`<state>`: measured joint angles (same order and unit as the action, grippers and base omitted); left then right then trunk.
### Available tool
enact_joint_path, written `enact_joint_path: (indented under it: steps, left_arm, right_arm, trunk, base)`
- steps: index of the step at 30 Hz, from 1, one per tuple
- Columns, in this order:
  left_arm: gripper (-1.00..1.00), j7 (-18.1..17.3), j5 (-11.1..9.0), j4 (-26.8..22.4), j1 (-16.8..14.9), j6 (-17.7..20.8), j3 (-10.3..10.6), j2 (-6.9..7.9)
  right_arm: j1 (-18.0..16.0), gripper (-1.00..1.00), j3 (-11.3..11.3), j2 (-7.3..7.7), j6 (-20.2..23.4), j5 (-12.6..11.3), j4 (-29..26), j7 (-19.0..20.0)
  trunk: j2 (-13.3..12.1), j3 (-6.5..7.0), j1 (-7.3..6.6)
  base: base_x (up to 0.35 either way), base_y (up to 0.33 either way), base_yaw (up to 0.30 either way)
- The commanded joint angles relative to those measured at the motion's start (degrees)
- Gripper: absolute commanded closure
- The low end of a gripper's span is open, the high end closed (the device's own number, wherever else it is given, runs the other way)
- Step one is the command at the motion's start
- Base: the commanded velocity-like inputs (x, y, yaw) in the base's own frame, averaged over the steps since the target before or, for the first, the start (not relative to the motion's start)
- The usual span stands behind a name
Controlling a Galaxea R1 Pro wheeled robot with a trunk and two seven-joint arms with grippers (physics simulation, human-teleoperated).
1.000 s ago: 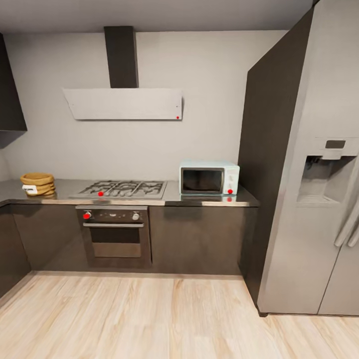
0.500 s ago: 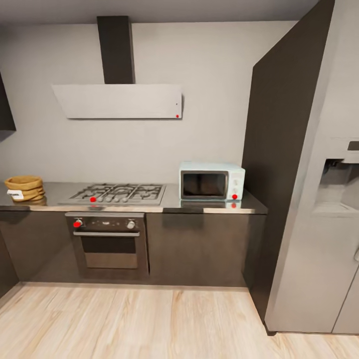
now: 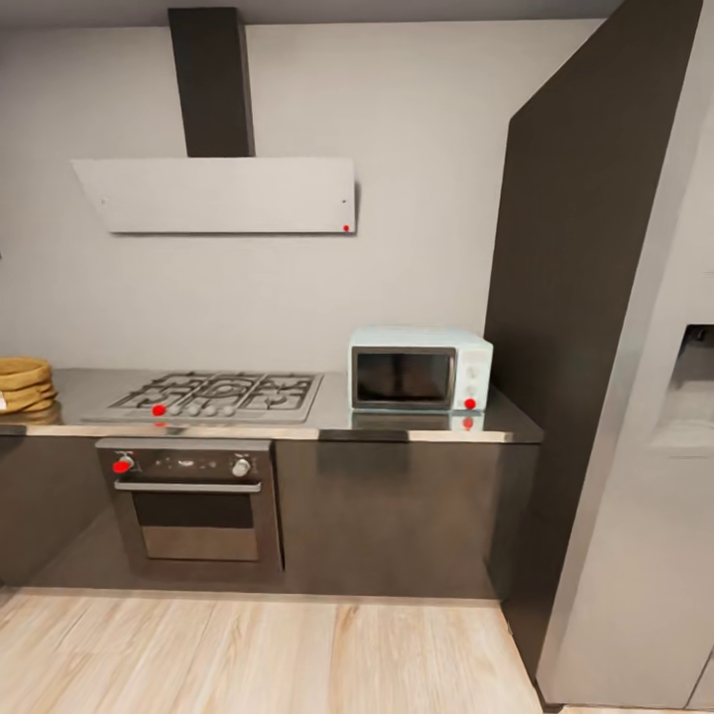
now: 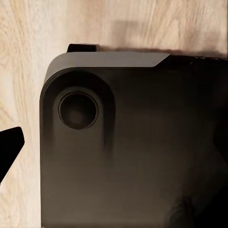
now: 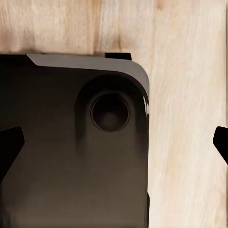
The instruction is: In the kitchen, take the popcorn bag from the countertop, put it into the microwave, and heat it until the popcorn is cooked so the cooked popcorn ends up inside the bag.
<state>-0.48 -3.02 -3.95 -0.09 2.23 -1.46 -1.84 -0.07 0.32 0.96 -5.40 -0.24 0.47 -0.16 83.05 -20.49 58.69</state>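
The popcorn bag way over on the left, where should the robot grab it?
Probably by the rolled rim at the top of the popcorn bag, coming from above or the front. It sits upright on the countertop, partly cut off at the picture's edge, so details are unclear.

We see a gas hob (image 3: 213, 396) above a steel oven (image 3: 191, 501), a range hood (image 3: 218, 194) on the wall, a grey fridge (image 3: 654, 466) and wood floor (image 3: 248, 659).

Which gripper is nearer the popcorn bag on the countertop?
Left, probably. The popcorn bag sits at the head view's far left edge; the left gripper and right gripper both hang low over the robot's base, far from it.
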Motion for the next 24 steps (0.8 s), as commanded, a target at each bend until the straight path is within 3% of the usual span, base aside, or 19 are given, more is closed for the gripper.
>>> enact_joint_path:
  steps: [1, 24]
  left_arm:
    - [-1.0, -0.05, -0.32, -0.09, 0.0, 0.23, -0.13, -0.01]
    - [-1.0, -0.05, -0.32, -0.09, 0.0, 0.02, -0.13, -0.05]
  right_arm:
    - [-0.02, -1.0, 0.03, 0.0, -0.27, -0.02, 0.07, -0.02]
    - [-0.02, -1.0, -0.07, -0.03, -0.25, -0.07, 0.07, -0.02]
  trunk:
    - [0.02, -0.05, 0.04]
    - [0.02, -0.05, 0.04]
  base:
    - [0.325, -0.085, 0.0]
    - [0.325, -0.085, 0.0]
